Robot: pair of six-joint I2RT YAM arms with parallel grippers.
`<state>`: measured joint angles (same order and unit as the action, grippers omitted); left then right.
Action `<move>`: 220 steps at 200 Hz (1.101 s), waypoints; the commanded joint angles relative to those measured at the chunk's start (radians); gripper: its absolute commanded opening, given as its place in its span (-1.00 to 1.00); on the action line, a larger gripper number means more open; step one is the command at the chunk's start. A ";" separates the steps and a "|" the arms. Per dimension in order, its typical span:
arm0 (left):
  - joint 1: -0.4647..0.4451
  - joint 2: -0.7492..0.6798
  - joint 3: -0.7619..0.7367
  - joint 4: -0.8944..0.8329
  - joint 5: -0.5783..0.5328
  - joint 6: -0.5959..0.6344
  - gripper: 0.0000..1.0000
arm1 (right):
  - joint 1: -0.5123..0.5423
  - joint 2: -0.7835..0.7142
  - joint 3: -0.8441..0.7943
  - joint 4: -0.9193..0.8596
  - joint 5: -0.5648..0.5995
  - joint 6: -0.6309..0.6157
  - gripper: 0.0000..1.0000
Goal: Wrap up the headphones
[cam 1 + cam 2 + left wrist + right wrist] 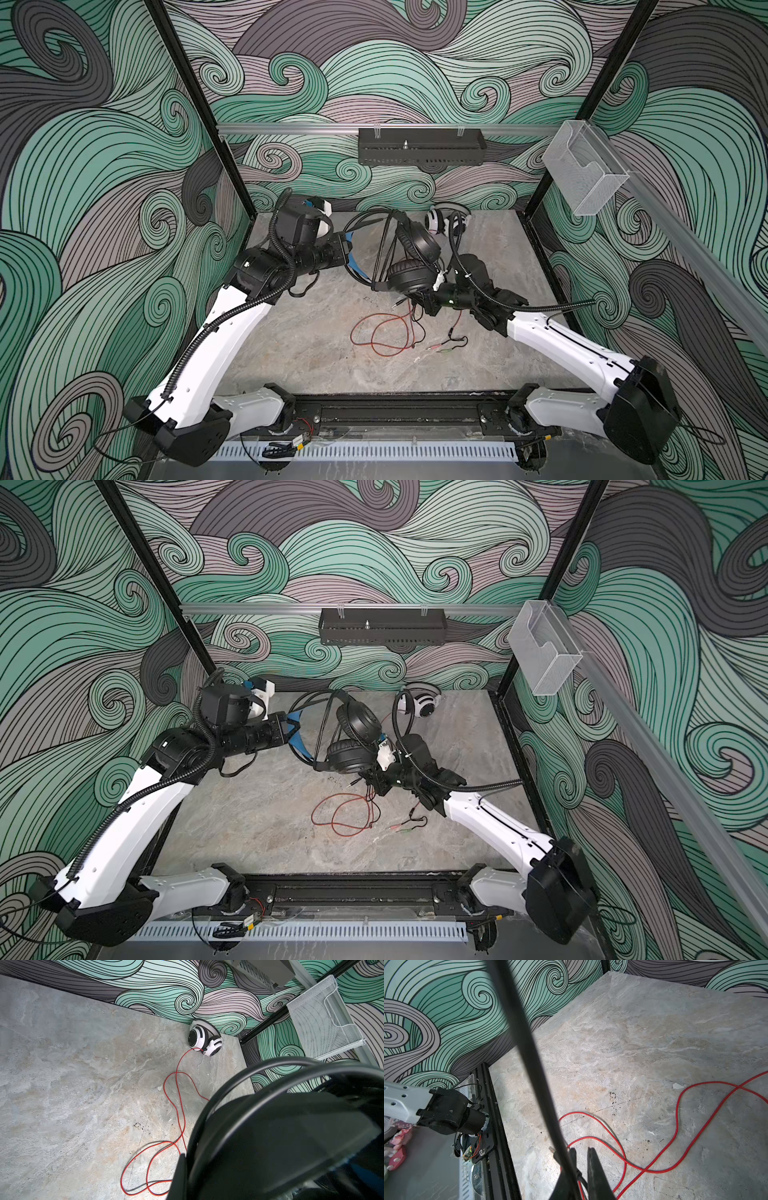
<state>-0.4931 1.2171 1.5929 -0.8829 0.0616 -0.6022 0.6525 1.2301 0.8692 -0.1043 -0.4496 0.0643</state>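
The black headphones [417, 249] [357, 725] hang above the table between both arms, ear cups stacked and the blue inner headband [352, 255] facing left. My left gripper [348, 249] [291, 729] is shut on that headband; in the left wrist view one finger [180, 1176] shows beside the dark band. The black cord [380, 249] loops over the headset. My right gripper [415, 298] [581, 1153] is shut on the black cord near its plug [552, 1149]. The white-and-black headphones [436, 220] [204, 1042] lie at the back, with their red cord [386, 332] [675, 1126] trailing in loops.
The red cord's end splits into green and pink plugs [440, 348] on the table in front of my right arm. A black tray [419, 151] hangs on the back wall. A white mesh holder [582, 174] sits on the right rail.
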 commanded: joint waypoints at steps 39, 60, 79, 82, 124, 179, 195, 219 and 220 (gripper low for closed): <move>0.025 0.011 0.179 0.173 -0.009 -0.046 -1.00 | 0.009 -0.036 -0.054 -0.041 -0.065 -0.010 -0.75; 0.025 -0.003 0.168 0.193 0.041 -0.042 -1.00 | 0.011 -0.062 -0.095 0.014 -0.089 0.002 -0.74; 0.025 -0.028 0.133 0.274 0.115 -0.038 -1.00 | 0.011 -0.058 -0.108 0.025 -0.122 -0.004 -0.73; 0.024 -0.028 0.130 0.287 0.130 -0.038 -1.00 | 0.011 -0.059 -0.112 0.032 -0.128 -0.004 -0.72; 0.008 -0.010 0.167 0.306 0.240 -0.032 -1.00 | 0.010 -0.023 -0.102 0.134 -0.227 0.025 -0.60; 0.003 -0.002 0.194 0.287 0.230 -0.024 -1.00 | 0.012 -0.022 -0.059 0.107 -0.184 -0.006 -0.73; 0.004 0.011 0.216 0.285 0.225 -0.022 -1.00 | 0.012 -0.047 -0.057 0.084 -0.168 -0.008 -0.66; 0.003 0.031 0.234 0.277 0.218 -0.010 -1.00 | 0.007 -0.127 -0.081 0.045 -0.128 -0.009 -0.43; 0.003 0.032 0.234 0.277 0.217 -0.010 -1.00 | 0.007 -0.131 -0.082 0.042 -0.125 -0.009 -0.42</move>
<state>-0.4870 1.2404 1.7702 -0.6758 0.2596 -0.5938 0.6590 1.1847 0.7799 -0.0246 -0.6170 0.0616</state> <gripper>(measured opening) 0.061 0.249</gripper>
